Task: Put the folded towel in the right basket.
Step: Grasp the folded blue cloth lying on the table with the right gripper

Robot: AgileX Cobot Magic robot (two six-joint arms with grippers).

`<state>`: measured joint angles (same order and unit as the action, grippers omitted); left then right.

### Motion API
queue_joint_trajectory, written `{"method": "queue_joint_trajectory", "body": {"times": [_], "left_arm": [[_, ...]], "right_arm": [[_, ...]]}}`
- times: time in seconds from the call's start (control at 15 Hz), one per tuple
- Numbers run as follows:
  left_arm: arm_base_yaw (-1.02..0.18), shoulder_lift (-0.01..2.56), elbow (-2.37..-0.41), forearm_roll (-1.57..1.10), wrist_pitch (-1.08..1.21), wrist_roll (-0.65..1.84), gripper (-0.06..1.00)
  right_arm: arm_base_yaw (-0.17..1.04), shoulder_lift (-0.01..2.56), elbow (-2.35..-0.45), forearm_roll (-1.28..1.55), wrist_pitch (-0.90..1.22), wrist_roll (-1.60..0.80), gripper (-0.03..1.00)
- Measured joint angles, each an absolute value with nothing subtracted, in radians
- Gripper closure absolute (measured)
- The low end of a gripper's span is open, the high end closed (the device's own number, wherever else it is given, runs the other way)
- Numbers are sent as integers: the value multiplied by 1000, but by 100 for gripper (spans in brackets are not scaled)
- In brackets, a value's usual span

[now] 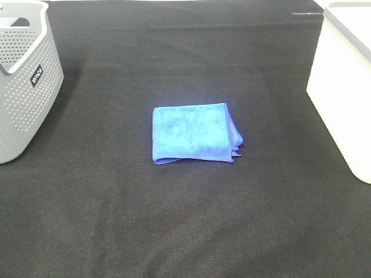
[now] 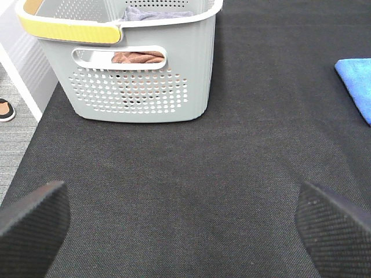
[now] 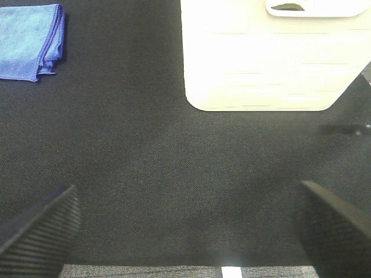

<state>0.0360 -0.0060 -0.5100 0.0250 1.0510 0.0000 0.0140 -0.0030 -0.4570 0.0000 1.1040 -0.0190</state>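
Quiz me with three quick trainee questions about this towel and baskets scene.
1. True or false: the towel lies on the table between the grey basket and the white basket.
2. In which basket do cloths show? A grey, B white.
3. Fill in: the left gripper and the right gripper are both ___.
Key: 1 true; 2 A; 3 open.

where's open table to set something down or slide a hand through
Bare black cloth lies between the blue towel and the grey basket, and between the towel and the white basket. The near strip in front of the towel is free too. Nowhere is crowded; the baskets only take the side edges.
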Motion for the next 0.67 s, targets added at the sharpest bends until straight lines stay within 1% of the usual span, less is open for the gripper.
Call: {"method": "queue_joint_trajectory", "body": {"times": [0.67], "left_arm": [[36, -6, -510, 25, 1051, 0, -5]], "right_arm": [[14, -3, -455, 0, 1104, -19, 1]]}}
